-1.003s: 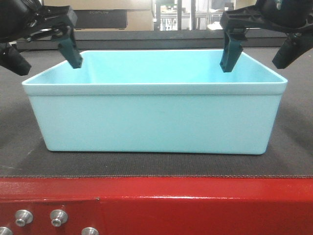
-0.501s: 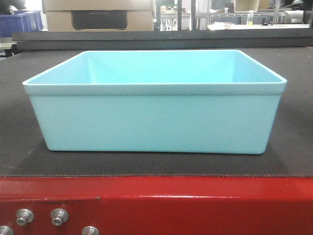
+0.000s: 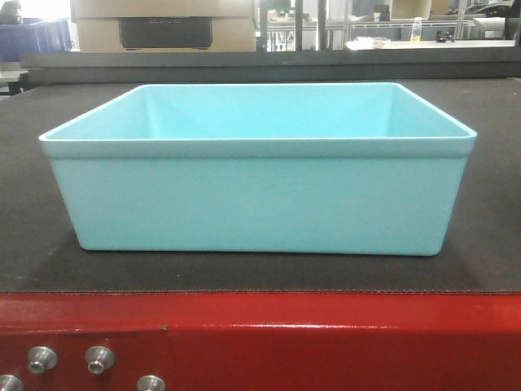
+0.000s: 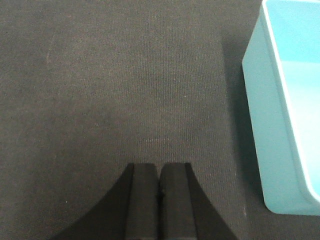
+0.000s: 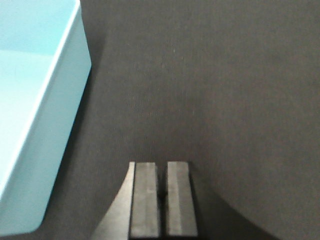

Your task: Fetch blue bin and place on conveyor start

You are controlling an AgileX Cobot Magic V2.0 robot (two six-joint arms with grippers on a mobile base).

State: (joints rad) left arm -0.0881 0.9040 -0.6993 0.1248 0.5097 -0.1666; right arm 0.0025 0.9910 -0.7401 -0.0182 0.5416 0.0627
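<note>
The blue bin (image 3: 260, 195) stands upright and empty on the dark belt of the conveyor start (image 3: 488, 244), just behind the red frame (image 3: 326, 342) with its silver bolt heads. Neither gripper shows in the front view. In the left wrist view my left gripper (image 4: 160, 165) is shut and empty over the belt (image 4: 125, 75), with the bin (image 4: 285, 110) apart to its right. In the right wrist view my right gripper (image 5: 162, 163) is shut to a thin slit and empty over the belt (image 5: 210, 75), with the bin (image 5: 30, 100) apart to its left.
A cardboard box (image 3: 163, 24) stands behind the conveyor. A dark blue bin (image 3: 32, 37) is at the far left back. Shelving and tables (image 3: 391, 24) fill the back right.
Earlier both grippers stood at the bin's left and right rims. They have since let go and left the front view. The bin has not moved.
</note>
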